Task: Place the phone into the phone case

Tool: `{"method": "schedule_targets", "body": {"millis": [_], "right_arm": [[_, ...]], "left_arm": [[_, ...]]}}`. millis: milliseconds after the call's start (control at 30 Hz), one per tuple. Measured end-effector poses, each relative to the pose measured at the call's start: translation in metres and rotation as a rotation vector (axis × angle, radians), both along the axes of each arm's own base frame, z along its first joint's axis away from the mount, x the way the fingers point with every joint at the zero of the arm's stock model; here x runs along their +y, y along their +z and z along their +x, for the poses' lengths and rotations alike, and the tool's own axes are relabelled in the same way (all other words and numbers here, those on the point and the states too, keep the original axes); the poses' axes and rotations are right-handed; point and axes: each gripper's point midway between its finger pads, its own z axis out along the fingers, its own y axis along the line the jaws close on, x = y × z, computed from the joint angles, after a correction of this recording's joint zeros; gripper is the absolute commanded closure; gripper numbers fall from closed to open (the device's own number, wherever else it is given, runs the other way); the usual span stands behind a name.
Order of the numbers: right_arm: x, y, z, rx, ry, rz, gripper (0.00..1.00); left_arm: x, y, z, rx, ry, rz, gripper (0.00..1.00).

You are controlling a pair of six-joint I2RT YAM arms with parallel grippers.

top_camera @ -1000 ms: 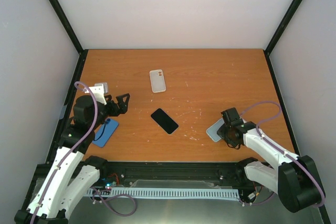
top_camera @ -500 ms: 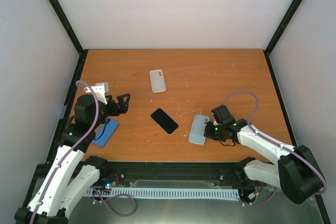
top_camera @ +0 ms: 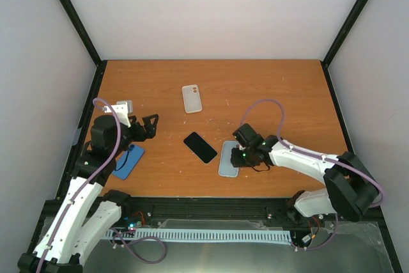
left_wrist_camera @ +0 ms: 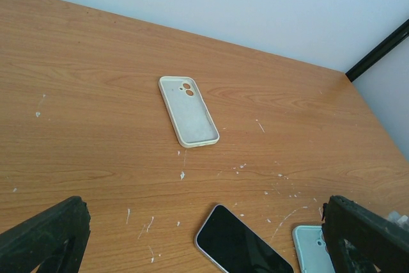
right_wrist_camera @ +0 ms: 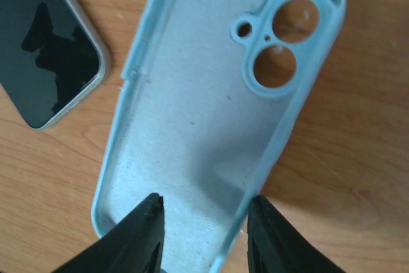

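The phone [top_camera: 200, 147] is black and lies flat at the table's middle; it also shows in the left wrist view [left_wrist_camera: 243, 250] and the right wrist view [right_wrist_camera: 45, 43], where a thin pale rim shows. The phone case [top_camera: 228, 163] is pale sky-blue, open side up, just right of the phone. My right gripper [top_camera: 241, 156] is opening at its near end. In the right wrist view, the right gripper [right_wrist_camera: 204, 212] has one finger inside the case [right_wrist_camera: 192, 107] and one outside its right wall. My left gripper [top_camera: 152, 126] is open and empty, left of the phone, fingers wide apart [left_wrist_camera: 204, 206].
A white case with two orange dots [top_camera: 191, 98] lies farther back; it also shows in the left wrist view [left_wrist_camera: 188, 110]. A darker blue case [top_camera: 128, 161] lies at the near left under my left arm. Black frame posts and white walls bound the table.
My right gripper has moved left with the pale blue case, from the near right of the table to just beside the phone. The left arm has not moved.
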Motion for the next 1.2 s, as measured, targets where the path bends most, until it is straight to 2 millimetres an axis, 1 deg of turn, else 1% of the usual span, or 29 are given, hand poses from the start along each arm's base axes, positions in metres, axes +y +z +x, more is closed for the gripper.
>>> {"method": "schedule_targets", "body": {"millis": [100, 167, 300, 333, 467, 533, 600, 800, 1000, 1067, 1200], "right_arm": [[0.010, 0.011, 0.010, -0.037, 0.021, -0.010, 0.48], [0.018, 0.018, 0.019, -0.063, 0.032, -0.021, 0.42], [0.032, 0.030, 0.041, -0.119, 0.049, -0.053, 0.35], [0.034, 0.032, 0.046, -0.133, 0.053, -0.066, 0.31], [0.046, 0.036, 0.059, -0.184, 0.102, -0.097, 0.21], [0.057, 0.034, 0.063, -0.203, 0.149, -0.107, 0.14], [0.068, 0.030, 0.068, -0.216, 0.196, -0.115, 0.10], [0.103, 0.017, 0.079, -0.241, 0.328, -0.140, 0.11], [0.143, 0.005, 0.082, -0.268, 0.435, -0.170, 0.13], [0.150, 0.000, 0.082, -0.269, 0.455, -0.184, 0.15], [0.150, -0.014, 0.083, -0.258, 0.473, -0.225, 0.16]], "left_arm": [[0.000, 0.000, 0.000, 0.000, 0.000, 0.000, 0.01], [0.000, 0.000, 0.000, 0.000, -0.001, 0.000, 0.00], [0.000, 0.000, 0.000, 0.000, -0.001, 0.000, 0.01], [0.000, 0.000, 0.000, 0.001, -0.001, 0.000, 0.01], [0.000, -0.001, 0.000, 0.003, -0.001, 0.001, 0.01], [0.000, -0.001, 0.000, 0.004, -0.001, 0.001, 0.01], [0.000, -0.001, -0.001, 0.005, 0.000, 0.002, 0.00], [0.001, 0.004, -0.004, -0.015, 0.002, -0.003, 0.01], [0.003, 0.008, -0.006, -0.030, 0.010, -0.003, 0.01], [0.004, 0.009, -0.006, -0.034, 0.014, -0.003, 0.01], [0.007, 0.011, -0.008, -0.042, 0.026, -0.001, 0.01]]}}
